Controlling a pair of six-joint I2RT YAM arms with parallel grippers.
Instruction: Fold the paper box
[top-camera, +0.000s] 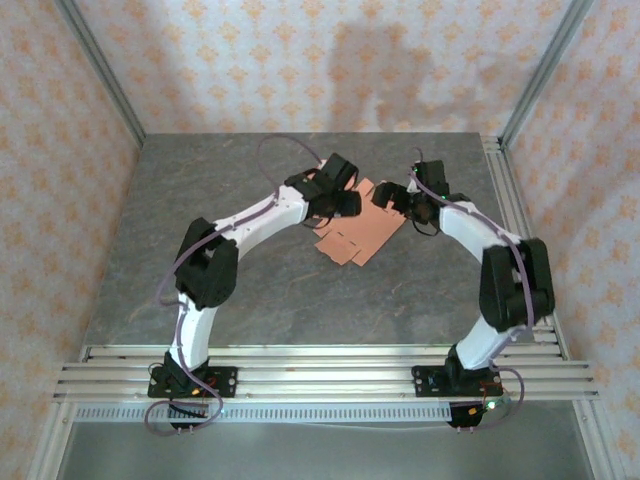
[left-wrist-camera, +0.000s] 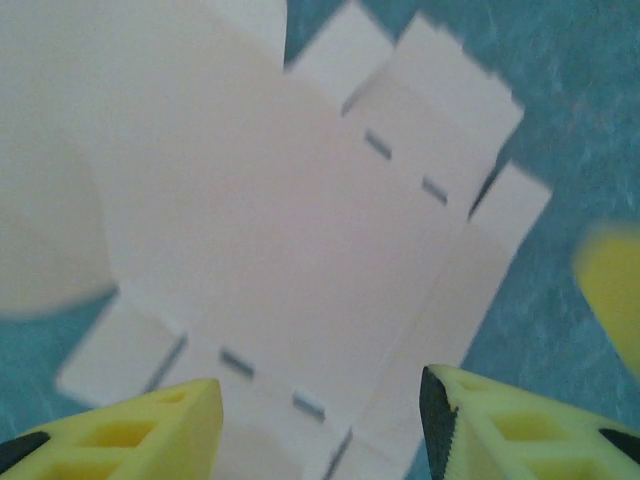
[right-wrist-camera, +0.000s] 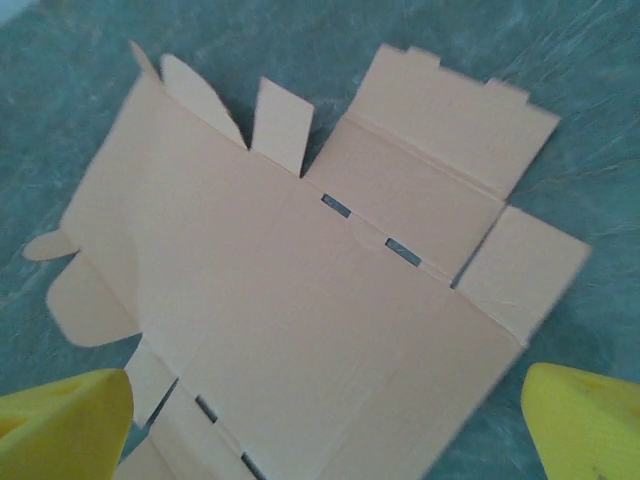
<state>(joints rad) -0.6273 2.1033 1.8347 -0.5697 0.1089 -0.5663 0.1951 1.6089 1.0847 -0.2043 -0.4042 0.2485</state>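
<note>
Top external view: two arms rise from the rail (top-camera: 320, 362) at the near edge of the table (top-camera: 250, 300) and arch inward. A broad stretch of grey tabletop lies between their bases and the work. Past it, toward the far middle, the paper box (top-camera: 358, 235) lies as a flat, unfolded salmon cutout. Its near corner points back at the bases, and its far end sits between the left gripper (top-camera: 343, 205) and the right gripper (top-camera: 413, 203).

In the left wrist view, the left gripper (left-wrist-camera: 320, 440) hangs over the cutout's near edge with its yellow fingers (left-wrist-camera: 150, 430) partly spread, clasping nothing. The card looks washed out here, with slots and side flaps visible.

In the right wrist view, the right gripper (right-wrist-camera: 320, 435) stands wide open and also holds nothing, its fingers (right-wrist-camera: 60, 425) straddling the sheet's near end. The notched far edge and flaps lie flat, with open tabletop beyond them.
</note>
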